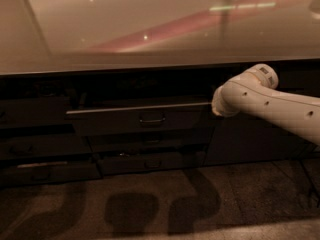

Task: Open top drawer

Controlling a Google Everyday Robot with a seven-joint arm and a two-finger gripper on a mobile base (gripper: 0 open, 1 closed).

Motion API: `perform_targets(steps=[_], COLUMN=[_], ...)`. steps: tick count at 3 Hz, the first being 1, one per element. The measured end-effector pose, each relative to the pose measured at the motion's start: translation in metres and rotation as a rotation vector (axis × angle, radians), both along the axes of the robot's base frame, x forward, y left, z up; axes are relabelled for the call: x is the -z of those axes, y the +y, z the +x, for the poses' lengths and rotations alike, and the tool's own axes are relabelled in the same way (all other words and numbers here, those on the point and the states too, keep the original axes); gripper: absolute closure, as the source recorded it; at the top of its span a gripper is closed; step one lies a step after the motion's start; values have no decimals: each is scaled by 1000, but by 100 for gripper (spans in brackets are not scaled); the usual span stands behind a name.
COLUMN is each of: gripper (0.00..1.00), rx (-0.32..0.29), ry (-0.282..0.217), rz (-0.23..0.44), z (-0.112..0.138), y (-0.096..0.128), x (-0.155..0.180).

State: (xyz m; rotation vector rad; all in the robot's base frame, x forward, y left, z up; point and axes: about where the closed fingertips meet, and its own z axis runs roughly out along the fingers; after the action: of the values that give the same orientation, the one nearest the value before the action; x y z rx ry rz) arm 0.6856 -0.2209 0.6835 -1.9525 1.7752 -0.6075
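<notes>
Right of middle, pincer (216, 107): at the left tip of the white arm (272, 106), right by the right end of the top drawer; touching or just beside, cannot tell which.
Pincer state: cannot tell if apart or together; lost in the dark at the arm's tip.
White arm: long and round, with small dark dots; reaching in from the right edge of the frame, with a round knob joint on top in the upper right.
Top drawer (135, 123): in the middle of the frame, just under the counter; open a little way, front sticking out past the dark fronts around it.
Pale rim (135, 108): thin light line along the top of the drawer front, running from the left side to the pincer.
Handle (151, 119): small and dark, in the middle of the drawer front, well left of the pincer.
Lower drawer (150, 163): dark, below the top drawer, with the same kind of small handle.
Counter (100, 39): wide, pale and shiny across the top of the frame, with a pink streak and a green glint.
Floor (260, 199): dark and speckled along the bottom, with big soft shadows left of middle.
</notes>
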Motion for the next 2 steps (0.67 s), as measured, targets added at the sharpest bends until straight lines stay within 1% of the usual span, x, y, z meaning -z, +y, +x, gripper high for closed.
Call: perform_targets(steps=[1, 2], gripper=[100, 100], rx=[-24, -67], ry=[5, 11], rz=[44, 50], z=[-1, -4], y=[-2, 0], x=[1, 2])
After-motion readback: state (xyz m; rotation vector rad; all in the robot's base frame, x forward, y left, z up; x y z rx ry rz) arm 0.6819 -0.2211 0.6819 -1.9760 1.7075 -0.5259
